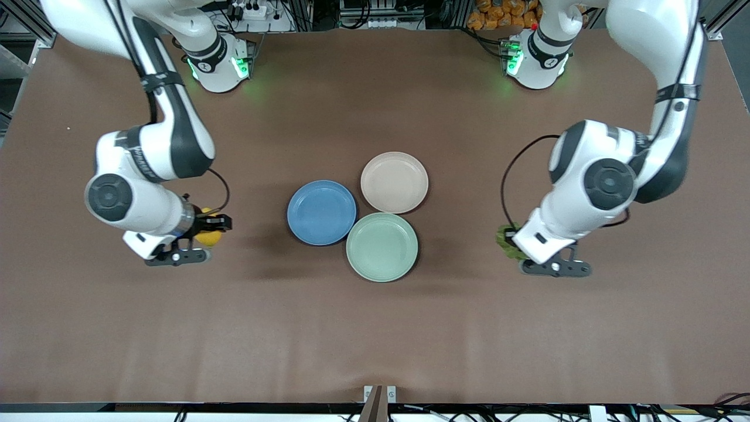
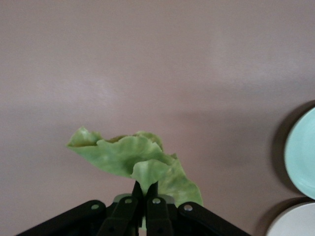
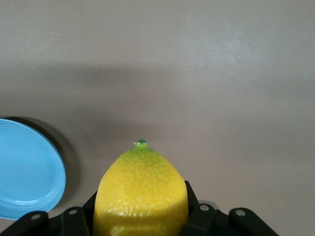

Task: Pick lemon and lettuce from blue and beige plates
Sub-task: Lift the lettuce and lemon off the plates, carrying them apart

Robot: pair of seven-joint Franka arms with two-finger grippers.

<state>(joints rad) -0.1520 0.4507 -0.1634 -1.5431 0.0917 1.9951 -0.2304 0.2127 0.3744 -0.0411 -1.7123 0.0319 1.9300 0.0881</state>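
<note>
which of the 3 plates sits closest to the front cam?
The mint-green plate. It lies lowest in the front view, below the blue plate and the beige plate, which sits nearest the robots' bases. All three are empty.

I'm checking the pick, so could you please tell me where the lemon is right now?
The lemon is off the plates, held in the right tool above bare table toward the right arm's end, beside the blue plate.

1. We see a brown table [image 1: 375,328].
2. On it lies a mint-green plate [image 1: 382,247].
3. The blue plate [image 1: 321,212] and beige plate [image 1: 394,182] touch it, both farther from the front camera.
</note>
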